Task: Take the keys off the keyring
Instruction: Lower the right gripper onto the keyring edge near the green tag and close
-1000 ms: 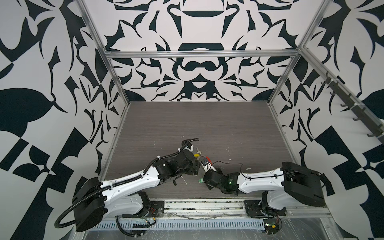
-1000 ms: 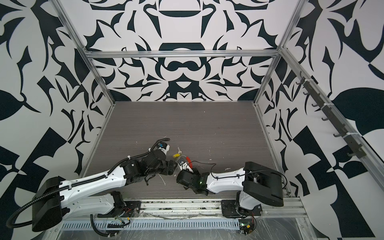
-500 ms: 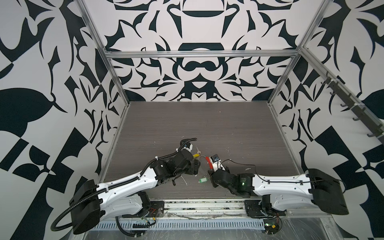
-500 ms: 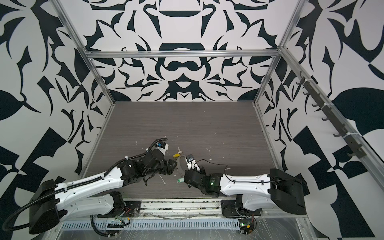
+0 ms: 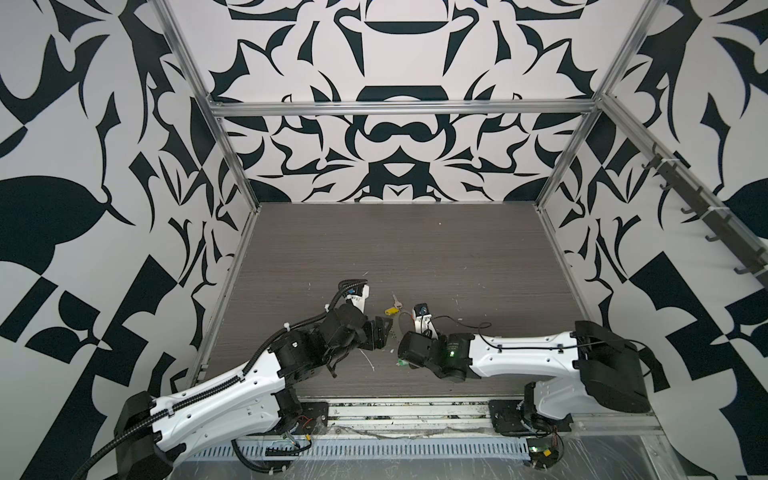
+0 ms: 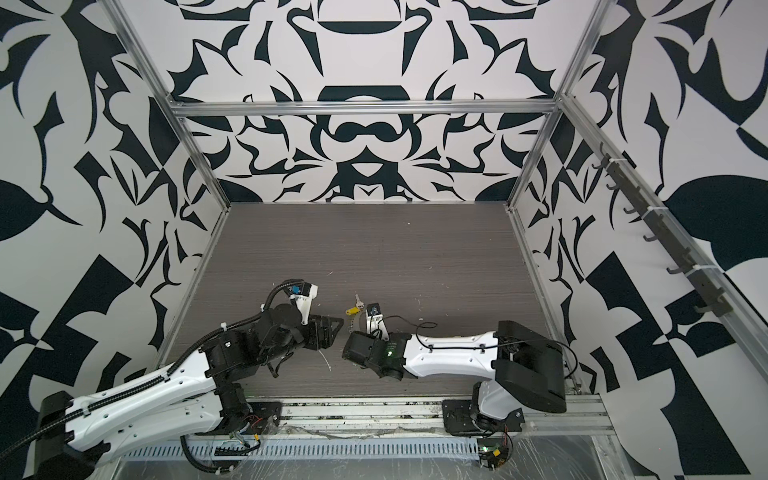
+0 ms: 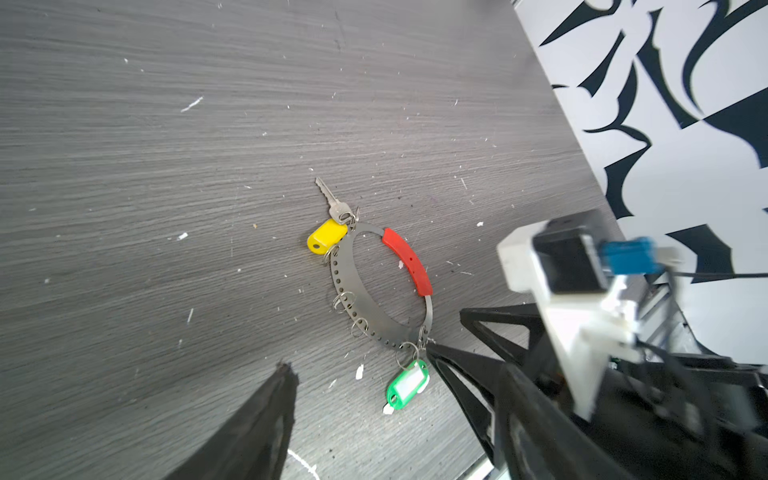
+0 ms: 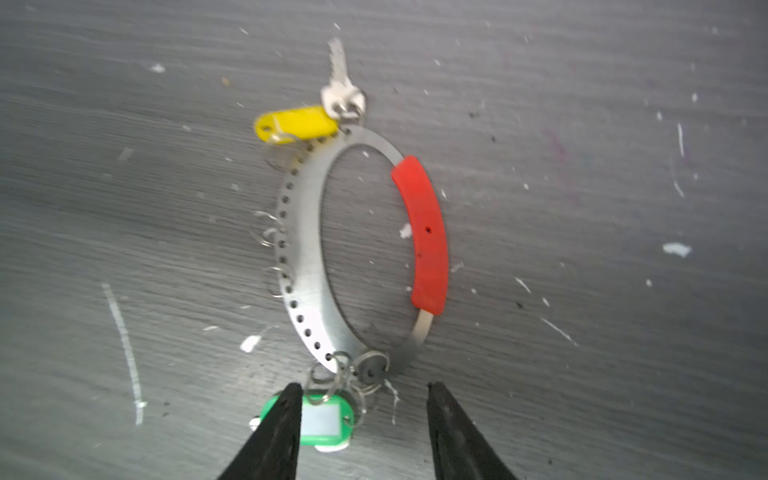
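The keyring [image 8: 307,249] is a flat grey hoop with a red sleeve [image 8: 428,232], lying flat on the table. At its far end sit a silver key [image 8: 340,89] and its yellow tag [image 8: 297,122]. The green tag [image 8: 326,419] hangs on small split rings at the near end. My right gripper [image 8: 361,386] is open and straddles those rings; one finger overlaps the green tag's edge. In the left wrist view the keyring [image 7: 343,274] and green tag [image 7: 406,384] lie ahead of my finger [image 7: 266,415]. My left gripper [image 5: 384,332] is open, just left of the hoop, holding nothing.
Several empty split rings [image 7: 344,300] hang along the hoop's holed edge. White flecks and a white streak [image 8: 124,345] litter the grey table. The right arm's wrist camera [image 7: 557,257] stands close beside the hoop. A metal rail [image 5: 395,415] runs along the table's front edge.
My right gripper's jaws have come apart. The right arm's rear links swung out to the right and back again, and its gripper turned and rose slightly. The left gripper has risen.
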Motion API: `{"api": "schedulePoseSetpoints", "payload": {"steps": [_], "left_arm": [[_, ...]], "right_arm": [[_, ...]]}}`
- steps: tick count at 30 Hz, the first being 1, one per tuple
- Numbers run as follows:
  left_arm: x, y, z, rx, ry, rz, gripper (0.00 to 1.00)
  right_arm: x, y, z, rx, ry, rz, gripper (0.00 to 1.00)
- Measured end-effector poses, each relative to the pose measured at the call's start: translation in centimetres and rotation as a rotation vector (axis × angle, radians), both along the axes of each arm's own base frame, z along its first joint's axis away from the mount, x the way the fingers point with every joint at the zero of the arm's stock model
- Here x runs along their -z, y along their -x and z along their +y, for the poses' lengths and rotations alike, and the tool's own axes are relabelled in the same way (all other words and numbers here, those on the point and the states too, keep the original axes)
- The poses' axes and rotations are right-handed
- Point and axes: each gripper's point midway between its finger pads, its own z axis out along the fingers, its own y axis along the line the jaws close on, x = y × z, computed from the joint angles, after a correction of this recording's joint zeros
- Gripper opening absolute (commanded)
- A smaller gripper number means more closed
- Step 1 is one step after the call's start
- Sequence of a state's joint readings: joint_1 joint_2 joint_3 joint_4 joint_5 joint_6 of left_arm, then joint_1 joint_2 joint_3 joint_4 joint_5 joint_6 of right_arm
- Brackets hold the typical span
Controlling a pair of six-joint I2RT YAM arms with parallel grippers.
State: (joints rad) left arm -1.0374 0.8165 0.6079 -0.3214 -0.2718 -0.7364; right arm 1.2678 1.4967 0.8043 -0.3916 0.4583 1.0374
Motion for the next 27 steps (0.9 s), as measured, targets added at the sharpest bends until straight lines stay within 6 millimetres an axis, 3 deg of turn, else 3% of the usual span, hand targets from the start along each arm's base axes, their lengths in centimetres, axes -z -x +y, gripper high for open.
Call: {"api": "schedulePoseSetpoints", "payload": {"steps": [8, 16, 27], "left_arm": [[-0.6, 0.5, 0.8, 0.0, 0.04, -0.022, 0.79], [0.2, 0.7, 1.1, 0.003, 0.033, -0.013, 0.79], [-0.2, 0.9, 1.2, 0.006, 0.047, -0.019, 0.79]], "right_arm": [[-0.4, -0.2, 0.3, 0.107, -0.005, 0.014, 0.49], [0.6, -0.3, 0.4, 0.141, 0.039, 0.024, 0.48], [1.7, -0.9, 0.8, 0.159, 0.063, 0.027, 0.41]]}}
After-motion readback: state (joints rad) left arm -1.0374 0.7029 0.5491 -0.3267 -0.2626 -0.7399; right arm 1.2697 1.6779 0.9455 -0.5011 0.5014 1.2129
